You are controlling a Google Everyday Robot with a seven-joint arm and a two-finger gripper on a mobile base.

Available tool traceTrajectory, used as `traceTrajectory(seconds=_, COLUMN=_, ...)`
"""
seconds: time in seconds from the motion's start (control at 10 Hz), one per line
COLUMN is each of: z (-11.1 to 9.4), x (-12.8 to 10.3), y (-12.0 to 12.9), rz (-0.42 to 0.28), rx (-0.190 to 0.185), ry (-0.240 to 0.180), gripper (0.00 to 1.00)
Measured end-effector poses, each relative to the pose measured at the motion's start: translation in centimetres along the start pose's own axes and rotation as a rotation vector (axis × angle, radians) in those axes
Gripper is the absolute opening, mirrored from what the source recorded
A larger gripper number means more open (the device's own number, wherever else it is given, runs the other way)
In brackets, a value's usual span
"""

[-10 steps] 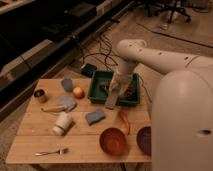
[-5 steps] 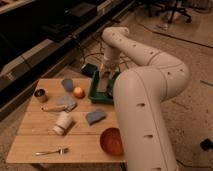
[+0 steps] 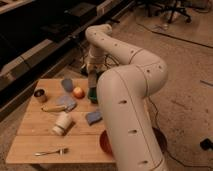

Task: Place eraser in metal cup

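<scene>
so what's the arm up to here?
The robot arm reaches over the wooden table, its claw held high near the green bin at the far edge. The claw is shut; whether it holds anything can't be seen. The metal cup stands at the far left corner, away from the claw, with nothing visibly in it.

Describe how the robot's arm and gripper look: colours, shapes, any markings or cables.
The arm is a thick, cream-white chain of smooth rounded tubular segments joined by bulging elbows, with small dark oval spots down the nearest segment. No cables run along it. The gripper, over the table's far edge beside the apple, is a darker, narrower part below a white wrist.
</scene>
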Motion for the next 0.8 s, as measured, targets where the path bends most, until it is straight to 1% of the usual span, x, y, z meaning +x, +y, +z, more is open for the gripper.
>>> traceTrajectory(seconds=0.1, z=0.4, x=-0.8, y=2.6, rz=-0.092, rx=0.0, ry=-0.065, gripper=0.0)
traceTrajectory(seconds=0.2, z=0.6, x=-0.8, y=4.6, rz=-0.158, rx=-0.002, ry=-0.114, gripper=0.0)
traceTrajectory(seconds=0.3, z=0.5, x=-0.4, y=7.2, rz=-0.247, rx=-0.004, ry=-0.172, gripper=0.0)
traceTrajectory(seconds=0.4, z=0.4, x=0.1, y=8.8, rz=-0.306, rx=-0.01, ry=-0.206, gripper=0.0)
traceTrajectory(seconds=0.5, z=0.1, x=0.5, y=9.9, rz=-0.349, rx=-0.026, ry=-0.224, gripper=0.0)
traceTrajectory(seconds=0.6, z=-0.3, x=0.7, y=10.4, rz=-0.366, rx=-0.048, ry=-0.229, gripper=0.0)
traceTrajectory(seconds=0.8, z=-0.4, x=0.8, y=10.4, rz=-0.363, rx=-0.056, ry=-0.228, gripper=0.0)
